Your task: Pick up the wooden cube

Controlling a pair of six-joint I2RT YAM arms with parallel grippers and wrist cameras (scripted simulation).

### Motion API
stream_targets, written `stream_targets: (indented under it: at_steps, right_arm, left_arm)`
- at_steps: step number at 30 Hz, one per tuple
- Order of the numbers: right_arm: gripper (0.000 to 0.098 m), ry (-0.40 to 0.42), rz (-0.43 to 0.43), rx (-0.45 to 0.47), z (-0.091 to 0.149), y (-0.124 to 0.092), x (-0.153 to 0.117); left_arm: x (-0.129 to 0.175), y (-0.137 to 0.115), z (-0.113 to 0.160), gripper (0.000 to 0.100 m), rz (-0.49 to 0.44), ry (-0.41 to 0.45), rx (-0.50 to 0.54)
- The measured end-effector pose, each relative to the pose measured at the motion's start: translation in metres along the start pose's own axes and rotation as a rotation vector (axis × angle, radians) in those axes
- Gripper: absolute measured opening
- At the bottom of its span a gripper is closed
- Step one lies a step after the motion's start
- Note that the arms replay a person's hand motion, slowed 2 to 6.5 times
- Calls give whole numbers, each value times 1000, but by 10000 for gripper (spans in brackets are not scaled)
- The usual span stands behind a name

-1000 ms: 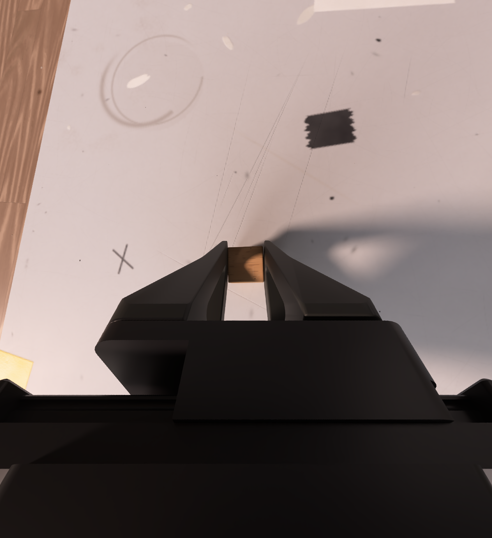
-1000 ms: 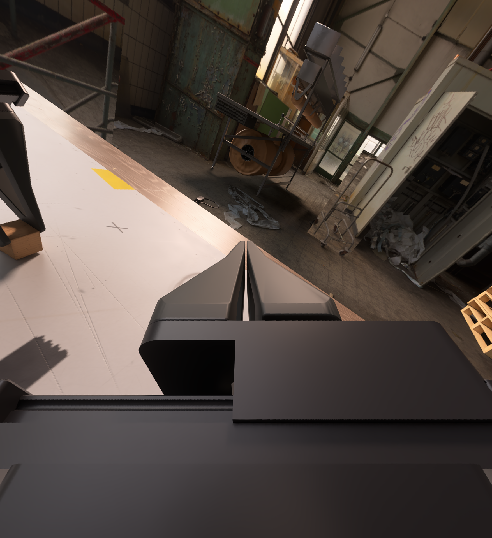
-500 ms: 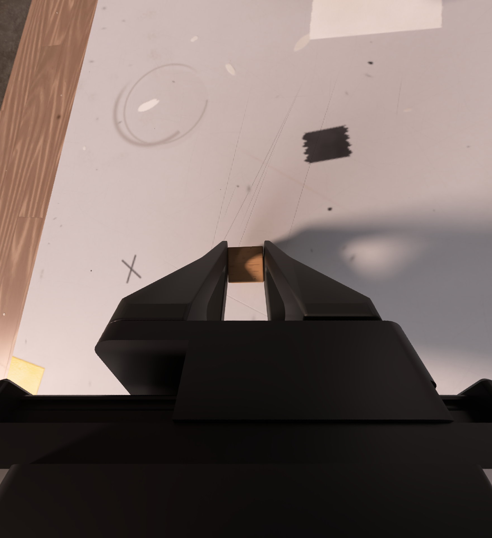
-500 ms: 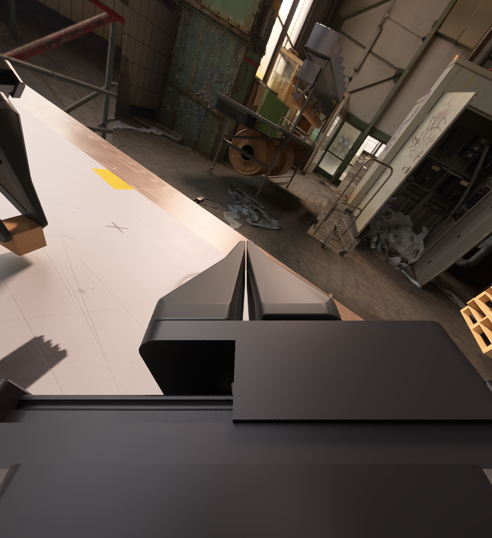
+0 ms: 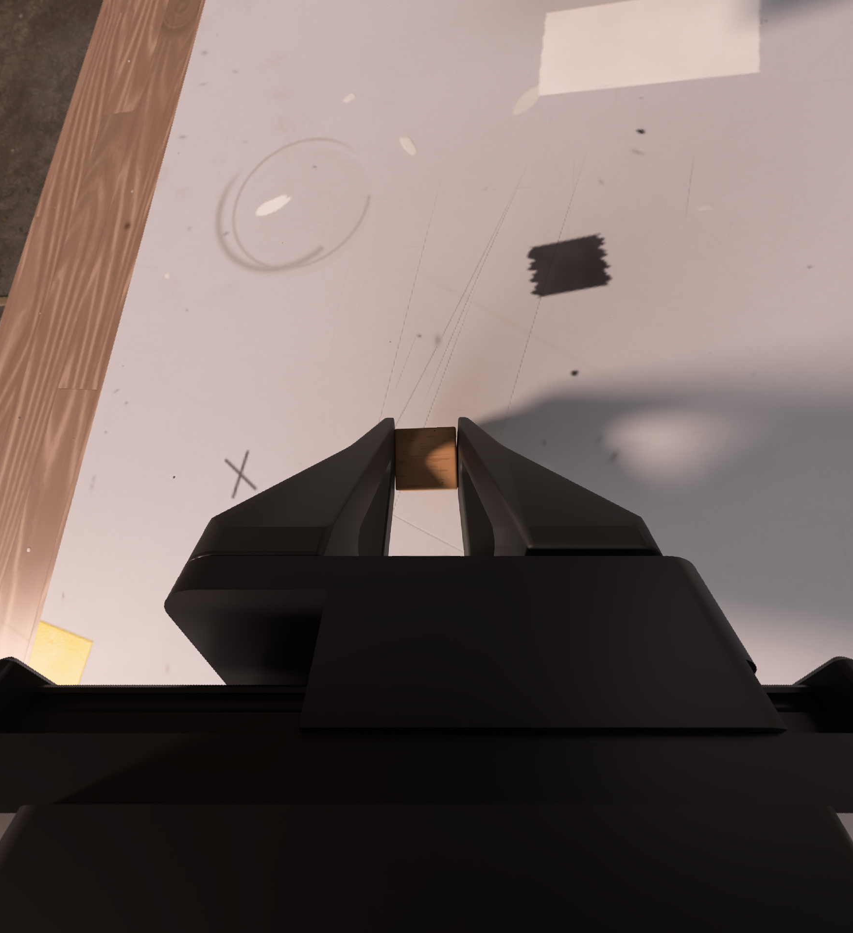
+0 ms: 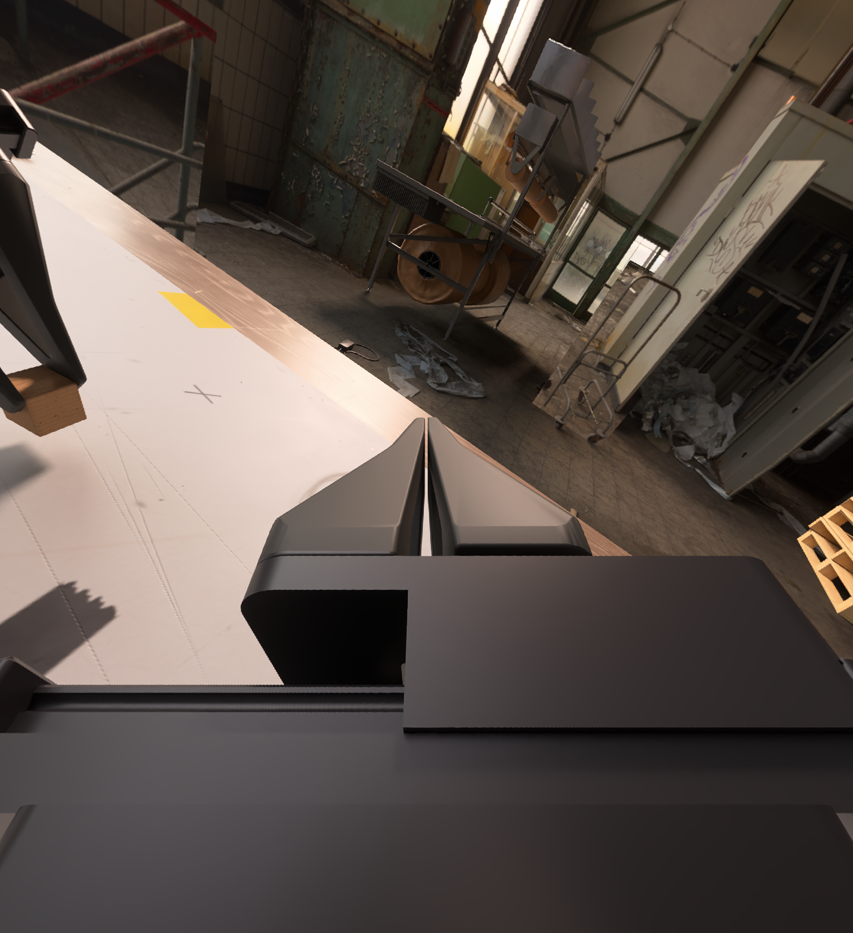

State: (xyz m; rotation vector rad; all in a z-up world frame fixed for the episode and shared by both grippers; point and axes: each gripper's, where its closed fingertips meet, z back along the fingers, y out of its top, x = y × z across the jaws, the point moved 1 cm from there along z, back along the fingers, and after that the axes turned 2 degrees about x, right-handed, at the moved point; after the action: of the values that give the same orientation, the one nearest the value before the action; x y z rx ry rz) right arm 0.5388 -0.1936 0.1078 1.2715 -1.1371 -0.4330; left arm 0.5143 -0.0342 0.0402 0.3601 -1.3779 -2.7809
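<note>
My left gripper is shut on the small wooden cube, which sits between its two black fingertips and hangs clear above the white table. In the right wrist view the same cube shows at the far left, held by the left gripper, with its shadow on the table below it. My right gripper is shut and empty, its two fingers pressed together, over the table's far edge to the right of the cube.
The white tabletop has a wooden border, a ring stain, a pencilled cross, a black patch, a yellow patch and a pale sheet. Past the table edge lies a cluttered hall floor.
My left gripper has risen with the cube: the table marks shrink and shift in its view, and in the right wrist view the cube stands higher off its shadow. The right gripper has not moved.
</note>
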Motion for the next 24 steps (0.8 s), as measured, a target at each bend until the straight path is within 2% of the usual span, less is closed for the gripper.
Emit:
stream_targets:
  at_steps: [24]
  right_arm:
    - [9, 0, 1, 0, 0, 0, 0]
  left_arm:
    - [-5, -1, 2, 205, -19, 41, -5]
